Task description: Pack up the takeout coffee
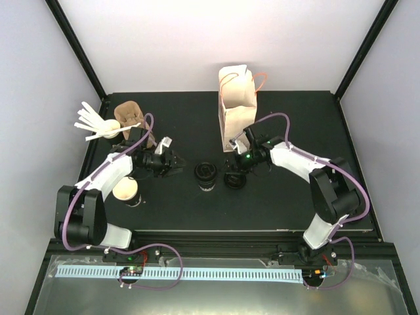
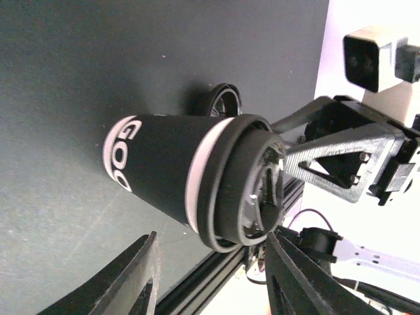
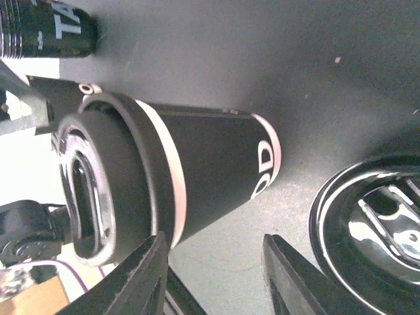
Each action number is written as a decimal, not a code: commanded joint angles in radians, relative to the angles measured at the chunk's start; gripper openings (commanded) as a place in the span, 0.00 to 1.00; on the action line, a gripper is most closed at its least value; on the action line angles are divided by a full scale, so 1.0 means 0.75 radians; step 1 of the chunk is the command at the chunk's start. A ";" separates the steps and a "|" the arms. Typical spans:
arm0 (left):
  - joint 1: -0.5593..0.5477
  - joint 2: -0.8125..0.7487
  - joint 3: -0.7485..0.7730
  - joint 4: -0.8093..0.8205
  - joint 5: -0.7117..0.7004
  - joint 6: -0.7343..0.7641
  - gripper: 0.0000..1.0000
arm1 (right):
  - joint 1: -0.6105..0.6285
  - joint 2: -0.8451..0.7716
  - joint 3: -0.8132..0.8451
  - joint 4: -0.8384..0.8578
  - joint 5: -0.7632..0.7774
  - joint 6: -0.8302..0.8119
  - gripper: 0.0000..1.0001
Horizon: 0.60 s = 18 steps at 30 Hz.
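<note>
A black takeout coffee cup with white lettering and a black lid (image 1: 205,176) stands mid-table; it also shows in the left wrist view (image 2: 197,177) and the right wrist view (image 3: 170,164). A loose black lid (image 1: 234,180) lies just right of it, also seen in the left wrist view (image 2: 223,102) and the right wrist view (image 3: 374,230). A lidless black cup, tan inside (image 1: 126,190), stands near the left arm. My left gripper (image 1: 177,164) (image 2: 213,275) is open, just left of the lidded cup. My right gripper (image 1: 236,163) (image 3: 216,275) is open, above the loose lid, not touching the cup.
A brown paper bag (image 1: 237,105) stands upright at the back behind the right gripper. A brown pulp carrier (image 1: 129,115) and a cup of white stirrers (image 1: 108,128) sit at the back left. The right gripper's frame (image 2: 348,157) shows beyond the cup.
</note>
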 commanded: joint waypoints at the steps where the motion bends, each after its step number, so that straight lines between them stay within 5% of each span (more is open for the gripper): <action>1: 0.036 0.043 -0.031 0.050 0.075 0.050 0.42 | -0.003 -0.048 -0.122 0.275 -0.168 0.161 0.41; 9: 0.036 0.167 -0.002 0.199 0.217 0.086 0.31 | -0.003 -0.042 -0.211 0.437 -0.218 0.264 0.34; 18: 0.034 0.227 -0.001 0.192 0.261 0.124 0.27 | -0.003 -0.096 -0.213 0.357 -0.144 0.223 0.32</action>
